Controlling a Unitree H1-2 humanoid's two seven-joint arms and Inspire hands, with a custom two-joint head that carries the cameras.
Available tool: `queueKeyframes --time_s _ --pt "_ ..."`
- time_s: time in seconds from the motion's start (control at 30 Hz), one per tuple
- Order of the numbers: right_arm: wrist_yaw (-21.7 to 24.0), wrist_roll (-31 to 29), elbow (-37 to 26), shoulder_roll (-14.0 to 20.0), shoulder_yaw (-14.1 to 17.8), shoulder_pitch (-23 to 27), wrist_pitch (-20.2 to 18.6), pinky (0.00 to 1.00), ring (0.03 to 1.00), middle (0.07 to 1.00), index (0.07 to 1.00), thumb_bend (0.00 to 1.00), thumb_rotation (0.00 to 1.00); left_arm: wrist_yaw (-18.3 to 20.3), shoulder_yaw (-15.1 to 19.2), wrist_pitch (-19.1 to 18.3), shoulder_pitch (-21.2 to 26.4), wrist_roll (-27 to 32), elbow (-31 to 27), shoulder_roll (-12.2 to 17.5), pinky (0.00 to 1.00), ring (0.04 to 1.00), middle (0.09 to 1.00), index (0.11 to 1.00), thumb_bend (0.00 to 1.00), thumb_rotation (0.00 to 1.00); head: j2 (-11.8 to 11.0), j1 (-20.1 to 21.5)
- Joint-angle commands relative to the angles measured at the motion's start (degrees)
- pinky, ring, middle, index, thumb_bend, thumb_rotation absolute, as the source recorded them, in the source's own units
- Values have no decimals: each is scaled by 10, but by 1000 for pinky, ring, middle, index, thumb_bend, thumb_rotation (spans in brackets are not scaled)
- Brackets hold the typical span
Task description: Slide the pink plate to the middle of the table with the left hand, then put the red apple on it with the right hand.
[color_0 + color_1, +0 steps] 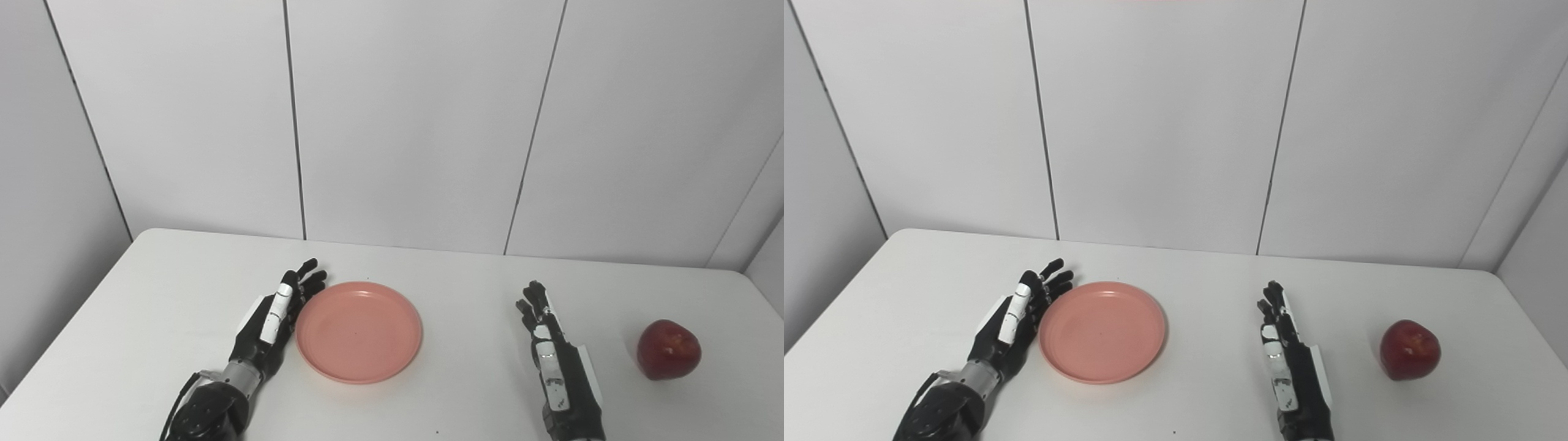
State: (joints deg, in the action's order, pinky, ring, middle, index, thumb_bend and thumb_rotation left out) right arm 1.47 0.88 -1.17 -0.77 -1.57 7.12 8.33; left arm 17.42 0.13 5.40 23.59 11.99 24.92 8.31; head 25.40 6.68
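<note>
Left hand (272, 321), fingers spread and holding nothing, touches the pink plate (359, 331) at its left rim. Right hand (554, 361), likewise released, lies between plate and red apple (668, 350) on the bench (465, 392). No legible writing.

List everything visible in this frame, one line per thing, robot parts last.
plate: one, pink, left of the table's middle, empty, its left rim right beside the left hand
apple: one, red, at the right side of the table, apart from the right hand
table: one, white, fills the lower half of the view
wall: white panels with dark seams, behind the table
left hand: one, black with white patches, open, on edge on the table along the plate's left rim
right hand: one, black with white patches, open, fingers straight, between plate and apple, holding nothing
</note>
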Motion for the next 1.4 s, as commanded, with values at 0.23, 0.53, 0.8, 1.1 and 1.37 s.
queueKeyframes --time_s 0.23,0.53,0.8,1.1,1.37 --pt "-6 1 -11 -7 -1 23 6 973 947 967 969 665 973 26 -20 -10 -19 3 -29 -27 929 930 925 918 748 1000 -1 8" --pt "-7 0 -8 -7 -1 25 12 963 950 970 972 659 973 33 -35 2 -27 -8 -44 -32 940 933 932 928 778 1000 -2 15" --pt "-9 0 -11 -9 0 26 8 970 958 971 972 665 965 41 -40 -4 -33 -7 -61 -35 961 944 932 934 786 1000 0 20" --pt "-10 -1 -11 -12 1 28 7 977 964 970 971 663 963 42 -39 -22 -41 -1 -83 -35 970 953 937 939 781 1000 4 25" --pt "-10 0 -11 -12 1 30 13 978 965 970 971 651 965 45 -39 -25 -44 -2 -92 -35 976 957 943 944 779 1000 5 26"
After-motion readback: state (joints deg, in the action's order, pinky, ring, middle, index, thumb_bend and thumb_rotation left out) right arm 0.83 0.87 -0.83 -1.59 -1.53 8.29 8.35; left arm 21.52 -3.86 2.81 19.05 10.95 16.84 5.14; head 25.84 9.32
